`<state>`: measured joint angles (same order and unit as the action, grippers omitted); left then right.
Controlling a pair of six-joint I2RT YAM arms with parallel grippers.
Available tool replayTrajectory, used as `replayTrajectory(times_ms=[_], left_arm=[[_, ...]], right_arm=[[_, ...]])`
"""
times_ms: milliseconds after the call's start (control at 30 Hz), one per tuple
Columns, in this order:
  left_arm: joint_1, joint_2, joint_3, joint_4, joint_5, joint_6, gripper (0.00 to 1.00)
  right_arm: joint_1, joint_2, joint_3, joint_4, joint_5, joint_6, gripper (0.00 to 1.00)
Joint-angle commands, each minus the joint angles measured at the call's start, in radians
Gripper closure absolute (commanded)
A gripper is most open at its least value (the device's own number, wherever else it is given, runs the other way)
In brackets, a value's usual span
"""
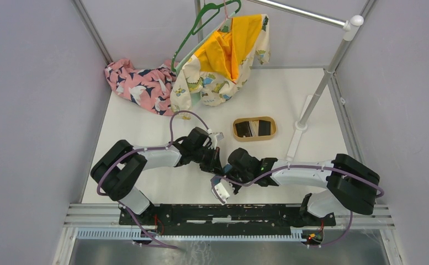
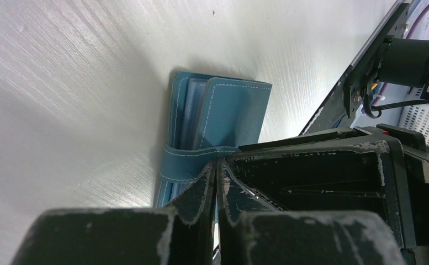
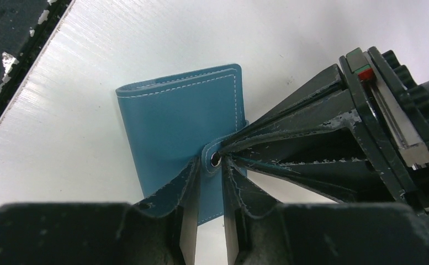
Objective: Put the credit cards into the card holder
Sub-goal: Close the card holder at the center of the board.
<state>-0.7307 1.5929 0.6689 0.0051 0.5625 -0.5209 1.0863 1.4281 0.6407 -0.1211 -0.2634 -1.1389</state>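
Left gripper (image 2: pixel 217 164) is clamped on the snap tab (image 2: pixel 192 155) of the folded wallet (image 2: pixel 228 116), which sits at its 12 o'clock with the white table (image 2: pixel 63 83) behind. Right gripper (image 3: pixel 212 167) meets it tip to tip, its jaws narrow but apart, one on either side of that tab. I cannot tell whether they touch it. At 1 o'clock from both, well apart, the tray (image 1: pixel 237 128) holds the cards (image 1: pixel 264 128).

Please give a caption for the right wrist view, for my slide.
Left hand pinches the snap tab of the teal card holder while the open right hand brackets the tab.
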Motion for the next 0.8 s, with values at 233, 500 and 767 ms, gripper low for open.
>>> replayTrajectory(times_ms=[233,500,767], left_arm=[[-0.028,0.057,-0.018,-0.066,-0.059,0.068,0.92],[-0.027,0.04,-0.016,-0.077,-0.075,0.068,0.86],[-0.027,0.041,-0.008,-0.081,-0.077,0.068,0.82]], right_arm=[[0.015,0.047,0.042,-0.036,0.036,-0.037,0.92],[0.019,0.046,0.059,-0.16,0.003,-0.097,1.0],[0.06,0.049,0.001,-0.192,-0.001,-0.127,1.0]])
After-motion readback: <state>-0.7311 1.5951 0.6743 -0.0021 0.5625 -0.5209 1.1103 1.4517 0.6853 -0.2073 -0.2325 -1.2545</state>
